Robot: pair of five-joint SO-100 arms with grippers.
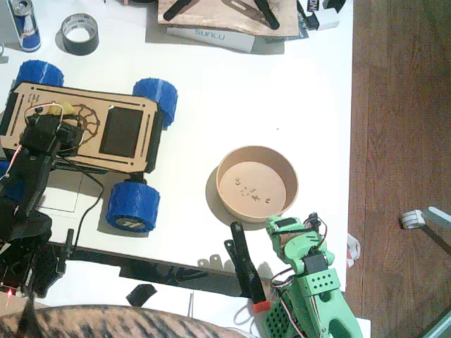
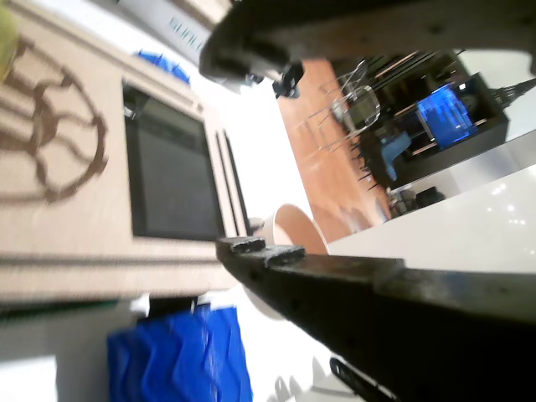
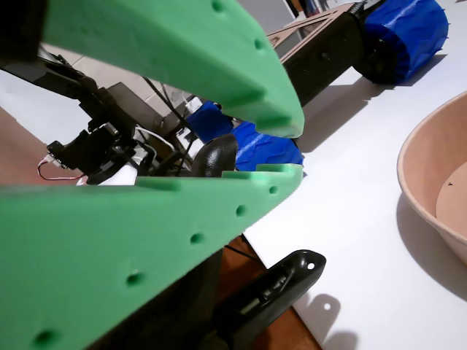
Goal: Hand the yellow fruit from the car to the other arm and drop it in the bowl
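Nearest you, your green right gripper [image 3: 288,149] rests beside the bowl [image 1: 257,184], jaws parted a little around nothing. Farther off, your black left gripper [image 2: 251,155] hangs over the car [image 1: 84,127] deck, jaws wide, holding nothing. The yellow fruit [image 1: 69,107] lies on the deck beside the wheel emblem [image 1: 84,125].

**Layout around the car**

The car [image 1: 84,130] stands on the surface [image 1: 282,91], at its left. The yellow fruit [image 1: 68,107] lies on the car's deck, near its left end. The bowl [image 1: 257,184] sits right of the car, well apart. A tape roll [image 1: 79,33] and a can [image 1: 26,24] lie behind the car.
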